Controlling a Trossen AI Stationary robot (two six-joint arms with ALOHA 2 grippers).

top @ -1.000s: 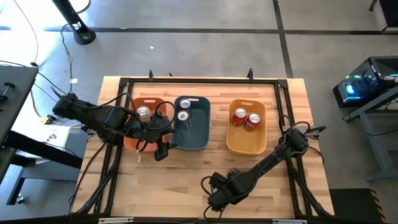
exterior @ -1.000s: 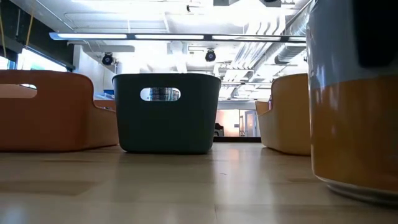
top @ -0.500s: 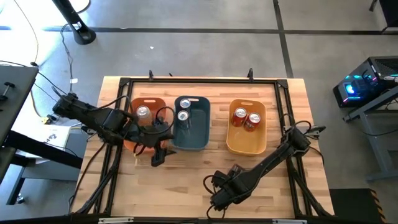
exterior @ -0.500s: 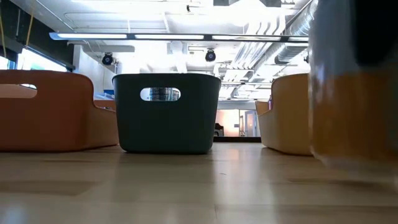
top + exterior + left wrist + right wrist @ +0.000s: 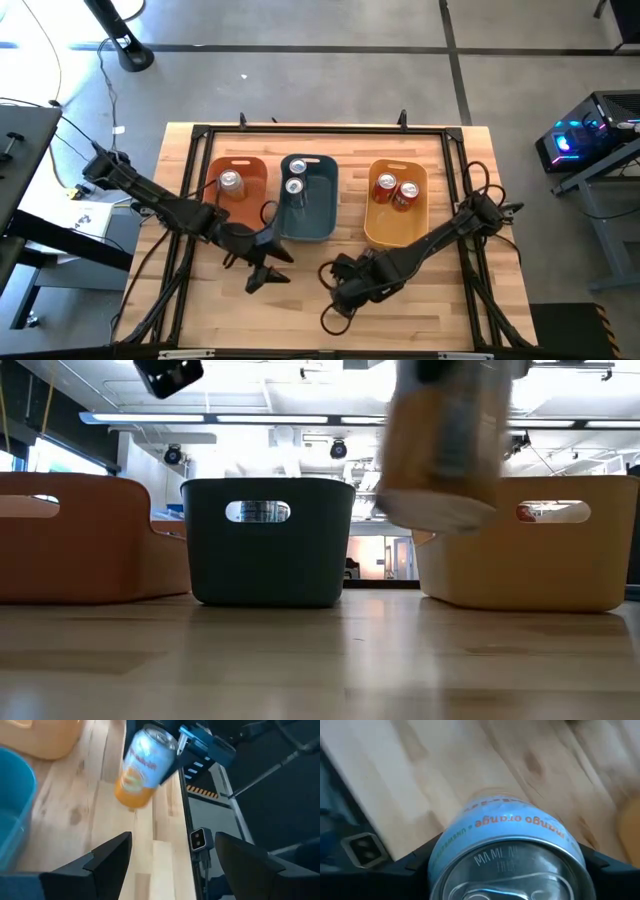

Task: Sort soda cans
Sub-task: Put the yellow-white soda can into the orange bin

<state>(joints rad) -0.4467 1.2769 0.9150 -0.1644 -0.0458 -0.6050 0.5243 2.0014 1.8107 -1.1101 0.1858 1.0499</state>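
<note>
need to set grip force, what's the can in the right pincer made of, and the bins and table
The can in the right pincer looks like thin metal: shiny silver top with a pull tab, glossy printed orange-and-pale body. The orange bin, blue-grey bin and yellow bin look like moulded matte plastic, with cut-out handles. The table seems to be pale wood; grain and plank seams show.

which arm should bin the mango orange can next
Right, likely. Its end effector already grips the orange can lifted off the table. The left end effector is open and empty.
</note>
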